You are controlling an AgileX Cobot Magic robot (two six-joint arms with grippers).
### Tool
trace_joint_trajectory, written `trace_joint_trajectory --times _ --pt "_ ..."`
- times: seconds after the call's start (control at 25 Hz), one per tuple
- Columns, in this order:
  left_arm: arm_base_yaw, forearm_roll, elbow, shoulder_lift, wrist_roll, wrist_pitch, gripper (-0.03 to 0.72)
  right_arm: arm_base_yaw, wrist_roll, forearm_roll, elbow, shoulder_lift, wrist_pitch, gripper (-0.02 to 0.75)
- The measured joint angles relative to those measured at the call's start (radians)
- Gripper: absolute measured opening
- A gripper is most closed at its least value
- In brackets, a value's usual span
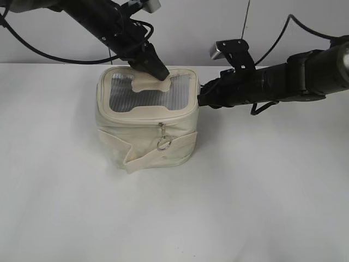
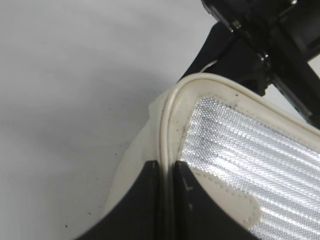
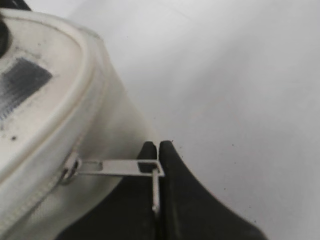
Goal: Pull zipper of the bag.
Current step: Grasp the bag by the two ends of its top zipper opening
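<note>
A cream bag (image 1: 143, 143) with a shiny mesh top stands on the white table. My left gripper (image 1: 161, 71) is shut on the piped rim at the far edge of the bag's top; the left wrist view shows its jaws (image 2: 167, 172) pinching the rim (image 2: 169, 112). My right gripper (image 1: 200, 100) is at the bag's right side. In the right wrist view its jaws (image 3: 159, 151) are shut on the ring end of a metal zipper pull (image 3: 112, 167), which sticks out level from the bag (image 3: 55, 95). A second pull with a ring (image 1: 163, 141) hangs on the front face.
The white table (image 1: 262, 191) stretches round the bag. A pale wall stands behind. Black cables hang behind both arms. The right arm (image 1: 283, 79) reaches in level from the right, and the left arm (image 1: 103, 24) comes down from the upper left.
</note>
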Motion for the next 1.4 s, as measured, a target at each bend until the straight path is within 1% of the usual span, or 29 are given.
trace_joint_trajectory --times 0.12,0.32,0.72,0.88,0.92,1.08,1.12,1.24,1.4 --pt "0.000 -0.002 0.000 0.000 0.000 0.000 0.055 -0.001 0.041 -0.035 0.034 -0.011 0.003 0.008" --pt "0.000 -0.002 0.000 0.000 -0.002 -0.002 0.054 -0.002 0.053 -0.090 0.150 -0.095 0.017 0.008" --pt "-0.005 0.008 0.000 0.000 -0.061 -0.020 0.052 -0.004 0.055 -0.103 0.335 -0.231 0.085 0.008" --pt "-0.005 0.008 0.000 0.000 -0.065 -0.018 0.052 -0.004 0.048 -0.064 0.332 -0.236 0.082 0.018" --pt "-0.005 0.008 0.000 0.000 -0.066 -0.018 0.052 -0.004 0.040 -0.058 0.320 -0.236 0.082 0.055" --pt "-0.005 0.008 0.000 0.000 -0.068 -0.018 0.052 -0.004 0.024 -0.036 0.263 -0.231 0.044 0.331" --pt "-0.005 0.008 0.000 0.000 -0.068 -0.018 0.052 -0.004 0.022 -0.032 0.248 -0.224 0.028 0.377" --pt "-0.005 0.010 0.000 -0.001 -0.068 -0.017 0.052 -0.004 0.012 -0.028 0.207 -0.199 0.012 0.429" --pt "-0.005 0.013 0.000 -0.001 -0.068 -0.017 0.052 -0.005 0.005 -0.028 0.148 -0.151 0.012 0.439"
